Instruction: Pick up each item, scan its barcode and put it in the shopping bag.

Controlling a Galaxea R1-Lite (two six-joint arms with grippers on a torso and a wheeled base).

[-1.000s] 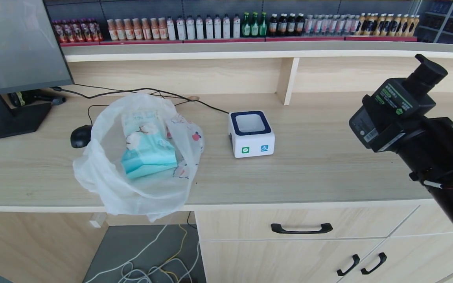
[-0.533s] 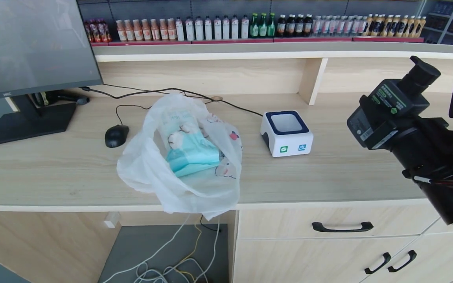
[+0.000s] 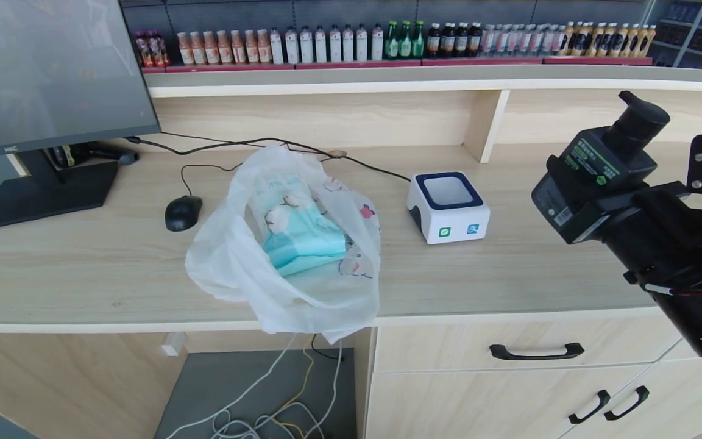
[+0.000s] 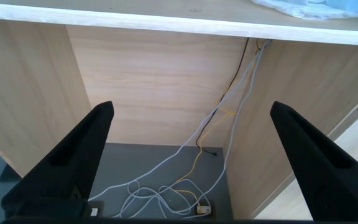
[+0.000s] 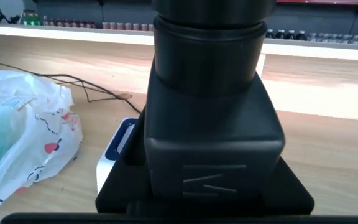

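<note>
Black bottle (image 3: 598, 174), clamped in your right fingers (image 3: 668, 204), hangs right of the scanner (image 3: 448, 207), cap tilted up and away from it; shopping bag (image 3: 284, 244) sits at the scanner's left. Left fingers (image 4: 73, 162) gape wide.

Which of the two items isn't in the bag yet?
The black bottle, held in the air to the right of the scanner. The teal pack already lies inside the bag.

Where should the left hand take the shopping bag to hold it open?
Likely the raised far rim of the shopping bag, pinched from above. The thin film stands up there, whereas the near part sags over the counter edge and the teal pack weighs the middle.
</note>
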